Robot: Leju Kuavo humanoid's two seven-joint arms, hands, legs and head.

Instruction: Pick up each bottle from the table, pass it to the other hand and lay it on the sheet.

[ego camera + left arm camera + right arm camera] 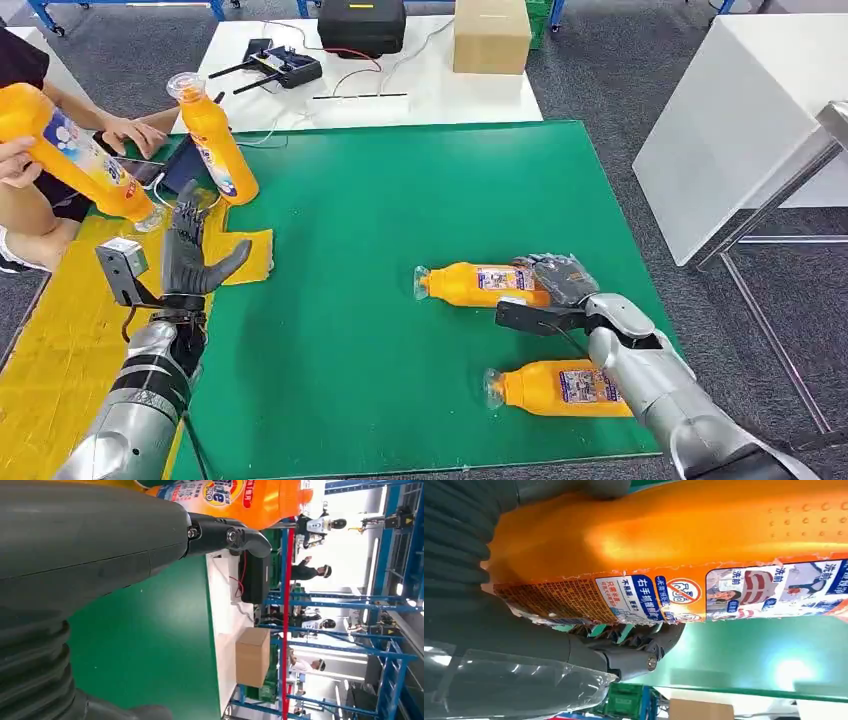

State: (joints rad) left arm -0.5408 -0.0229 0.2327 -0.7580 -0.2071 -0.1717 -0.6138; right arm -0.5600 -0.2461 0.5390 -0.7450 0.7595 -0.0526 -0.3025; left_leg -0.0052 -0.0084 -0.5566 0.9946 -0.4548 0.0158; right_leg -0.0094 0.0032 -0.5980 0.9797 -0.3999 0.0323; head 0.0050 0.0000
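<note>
Head view takes in a broad green surface (420,250), smooth and matte, with a white table (420,90) butting its far edge and carrying a plain cardboard box (491,36) and a black case (361,24), the case cut off by the frame's top. At the near left corner lies a yellow, coarse-textured sheet (60,340); its farther part is partly hidden behind the left arm. Two glossy orange plastic bottles with printed labels and clear caps lie on their sides on the green. The nearer bottle (550,388) has its base end hidden under the silver right arm. The farther bottle (480,284) is held at its base end by the right hand (562,280), whose dark fingers wrap it; in the right wrist view that bottle (684,550) runs off the frame edge, fingers curled under its label. The left hand (192,255) stands raised with fingers spread wide, holding nothing, over the sheet's edge. Just beyond its fingertips a third bottle (215,145) stands tilted; whether they touch is unclear. At the left edge a person's hand (15,160) holds a fourth bottle (80,155), slanted, its base cropped.
</note>
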